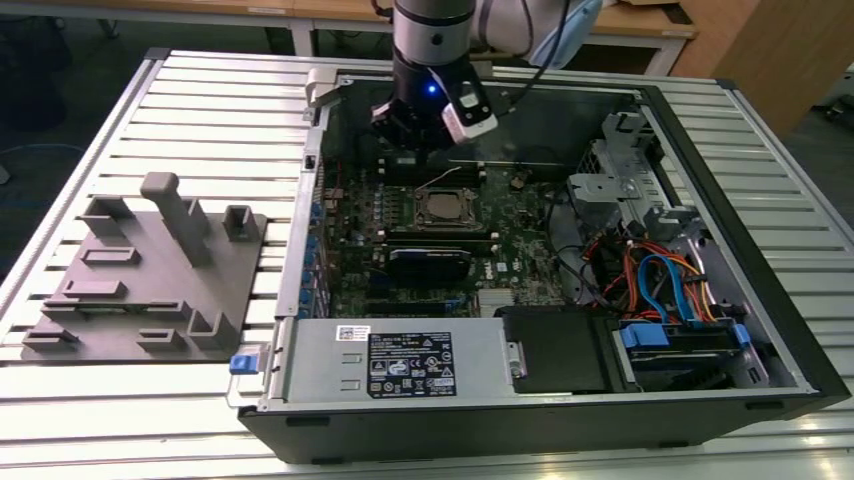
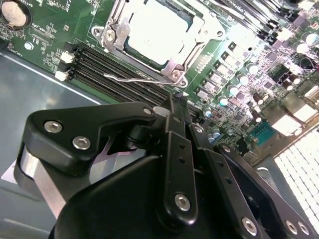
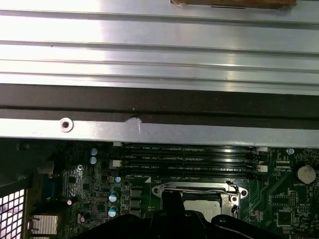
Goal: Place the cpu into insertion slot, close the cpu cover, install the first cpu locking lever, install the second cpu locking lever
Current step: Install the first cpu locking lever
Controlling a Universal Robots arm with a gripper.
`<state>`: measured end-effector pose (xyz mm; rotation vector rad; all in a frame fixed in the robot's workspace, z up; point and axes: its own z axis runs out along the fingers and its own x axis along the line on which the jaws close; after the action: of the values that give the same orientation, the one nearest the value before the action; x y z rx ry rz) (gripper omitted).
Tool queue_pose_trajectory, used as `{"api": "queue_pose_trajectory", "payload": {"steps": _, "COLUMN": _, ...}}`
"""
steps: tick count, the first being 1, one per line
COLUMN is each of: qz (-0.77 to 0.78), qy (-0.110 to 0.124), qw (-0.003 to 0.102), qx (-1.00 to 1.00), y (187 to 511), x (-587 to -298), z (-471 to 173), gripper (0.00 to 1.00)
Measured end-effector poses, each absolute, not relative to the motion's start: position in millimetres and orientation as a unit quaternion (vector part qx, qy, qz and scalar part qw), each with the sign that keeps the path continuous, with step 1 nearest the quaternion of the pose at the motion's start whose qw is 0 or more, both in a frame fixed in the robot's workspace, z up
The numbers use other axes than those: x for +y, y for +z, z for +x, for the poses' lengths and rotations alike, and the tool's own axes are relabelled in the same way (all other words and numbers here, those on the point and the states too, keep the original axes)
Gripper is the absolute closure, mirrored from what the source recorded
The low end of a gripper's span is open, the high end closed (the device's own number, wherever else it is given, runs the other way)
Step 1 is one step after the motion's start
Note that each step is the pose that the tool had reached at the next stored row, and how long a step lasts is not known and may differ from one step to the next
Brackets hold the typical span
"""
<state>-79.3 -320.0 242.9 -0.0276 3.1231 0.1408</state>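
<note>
Two steps look done: cpu (image 2: 157,30) in the insertion slot (image 2: 177,74), cpu cover (image 2: 121,37) down. The gripper (image 2: 173,102), closed and empty, hovers by a locking lever (image 2: 134,78) that looks unlatched and wants a precise push.

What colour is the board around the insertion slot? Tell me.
The board is green; the second wrist view shows it best.

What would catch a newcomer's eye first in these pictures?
The open computer case lies on the slatted table, its green board exposed. The arm's gripper hangs over the board, close beside the insertion slot. In the second wrist view the cpu shines pale, framed by the silvery cpu cover.
</note>
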Motion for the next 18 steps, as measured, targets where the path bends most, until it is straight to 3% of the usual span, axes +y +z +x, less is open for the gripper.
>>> {"api": "queue_pose_trajectory", "payload": {"steps": 18, "qz": -0.017, "qy": 0.045, "qw": 0.007, "qx": 0.999, "y": 233, "x": -319, "z": -68, "gripper": 0.9}}
